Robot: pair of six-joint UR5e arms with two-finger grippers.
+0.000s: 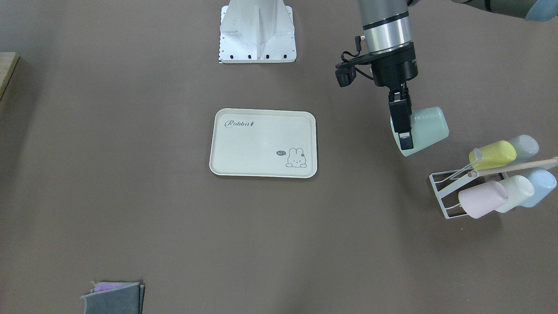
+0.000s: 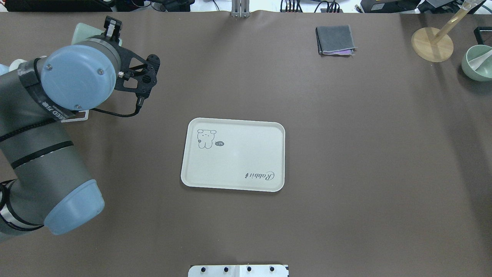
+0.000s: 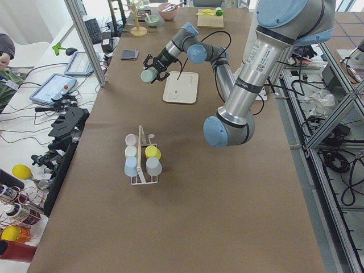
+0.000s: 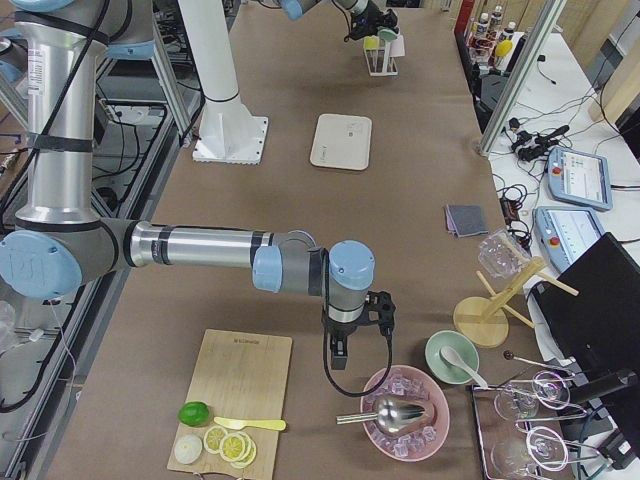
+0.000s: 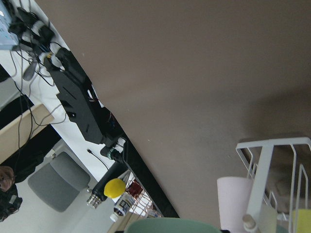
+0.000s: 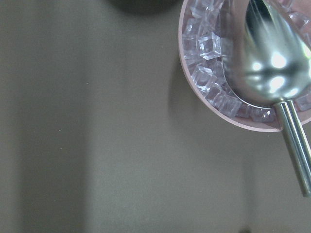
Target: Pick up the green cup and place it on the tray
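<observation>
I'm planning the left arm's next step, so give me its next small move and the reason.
Probably carry the green cup sideways toward the tray without loosening the grip. The left gripper is closed around the cup's sides. The cup hangs tilted and apart from the rack, and the tray lies bare off to the side, so the transfer seems to be what is left.

Matt plastic green cup (image 1: 429,128), smooth cream plastic tray (image 1: 257,148).
</observation>
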